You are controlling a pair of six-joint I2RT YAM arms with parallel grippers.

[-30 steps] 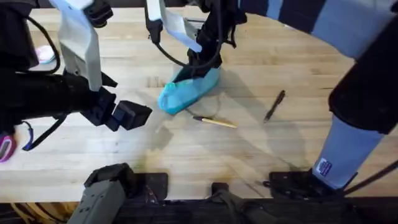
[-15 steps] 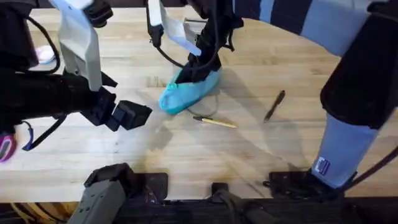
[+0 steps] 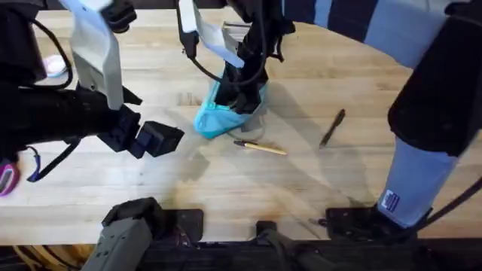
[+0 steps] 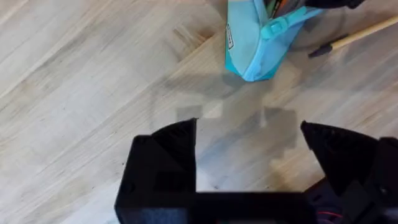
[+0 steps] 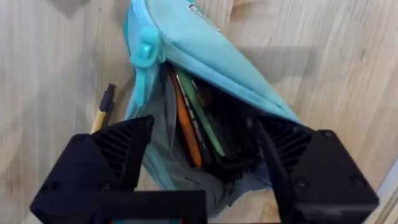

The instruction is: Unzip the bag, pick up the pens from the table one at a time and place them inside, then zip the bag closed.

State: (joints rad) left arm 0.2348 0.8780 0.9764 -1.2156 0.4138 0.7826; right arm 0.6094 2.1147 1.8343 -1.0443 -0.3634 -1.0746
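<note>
Unzipping step: right gripper (image 5: 205,155) is spreading the bag (image 3: 226,113) mouth, fingers apart. Left gripper (image 4: 249,143) hovering released. Next: tan pen (image 3: 260,147) pickup.

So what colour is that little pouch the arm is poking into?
Light turquoise blue; the bag shows best in the right wrist view, lying open.
</note>
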